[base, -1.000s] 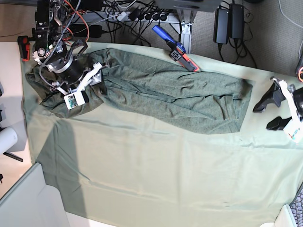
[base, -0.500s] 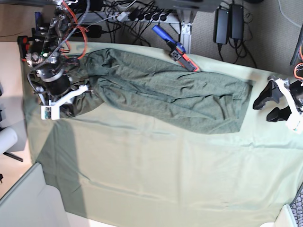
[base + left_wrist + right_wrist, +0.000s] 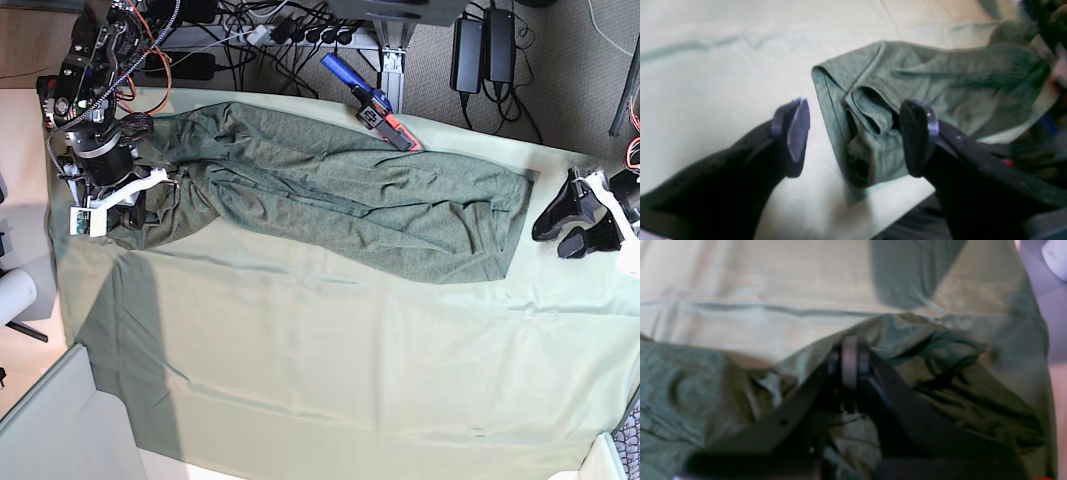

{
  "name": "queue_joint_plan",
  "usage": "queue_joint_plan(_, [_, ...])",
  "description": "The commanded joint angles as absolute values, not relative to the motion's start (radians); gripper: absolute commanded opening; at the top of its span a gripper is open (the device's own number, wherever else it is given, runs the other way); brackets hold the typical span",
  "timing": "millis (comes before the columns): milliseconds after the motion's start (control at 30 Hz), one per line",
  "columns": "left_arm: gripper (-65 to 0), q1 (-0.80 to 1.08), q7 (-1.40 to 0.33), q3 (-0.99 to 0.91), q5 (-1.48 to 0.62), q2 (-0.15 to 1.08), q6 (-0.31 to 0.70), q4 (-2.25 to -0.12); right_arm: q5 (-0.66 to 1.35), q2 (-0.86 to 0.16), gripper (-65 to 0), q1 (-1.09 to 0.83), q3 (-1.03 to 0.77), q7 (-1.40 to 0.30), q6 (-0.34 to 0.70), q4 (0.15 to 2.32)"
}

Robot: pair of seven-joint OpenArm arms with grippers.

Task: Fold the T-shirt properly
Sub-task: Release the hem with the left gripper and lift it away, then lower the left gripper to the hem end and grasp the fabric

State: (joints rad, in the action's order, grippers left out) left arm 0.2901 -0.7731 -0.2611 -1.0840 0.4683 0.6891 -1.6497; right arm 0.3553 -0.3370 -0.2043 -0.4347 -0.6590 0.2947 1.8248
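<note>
Pale green cloth (image 3: 330, 360) covers the desk; on it, the heathered olive T-shirt (image 3: 350, 195) lies bunched lengthwise, wrinkled. Right claw (image 3: 850, 365) hovers, closed, over its sleeve end; left claw (image 3: 857, 136) gapes, empty, beside the hem. No legible writing.

Workbench under pale green cloth, cable clutter behind.

Draped in a wrinkled cloth (image 3: 330, 340), lit bright and even, with a dark shadow band at 8 o'clock. At 12 o'clock, grey carpet (image 3: 560, 90), a power strip (image 3: 310, 32) amid tangled black cables, a metal leg (image 3: 393, 70), two black power bricks (image 3: 483, 45). On the far edge, a blue-and-orange tool (image 3: 370, 100). At 9 o'clock, beige floor (image 3: 20, 170) and a white roll (image 3: 12, 297). At 7 o'clock, a pale panel (image 3: 60, 430).
</note>
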Motion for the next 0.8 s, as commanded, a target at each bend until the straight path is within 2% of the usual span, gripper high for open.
queue_joint_plan(0, [-19.9, 0.279, -0.761, -0.267, -1.134, 0.476, 0.698, -1.65, 0.371, -0.35, -65.0, -0.196, -0.443, -0.638, 0.292, 1.837])
queue_joint_plan(367, [-19.9, 0.169, -0.825, -0.266, -1.233, 0.415, 0.654, -1.397, 0.374, -0.348, -65.0, -0.197, -0.443, -0.659, 0.292, 1.837])
queue_joint_plan(533, [-19.9, 0.169, -0.897, -0.239, -1.265, 0.413, 0.654, -1.384, 0.375, -0.348, -65.0, -0.197, -0.443, -0.664, 0.292, 1.837])
queue_joint_plan(767, [-19.9, 0.166, -0.901, -0.104, -1.256, 0.411, 0.654, -1.384, 0.375, -0.348, -65.0, -0.197, -0.443, -0.665, 0.292, 1.837])
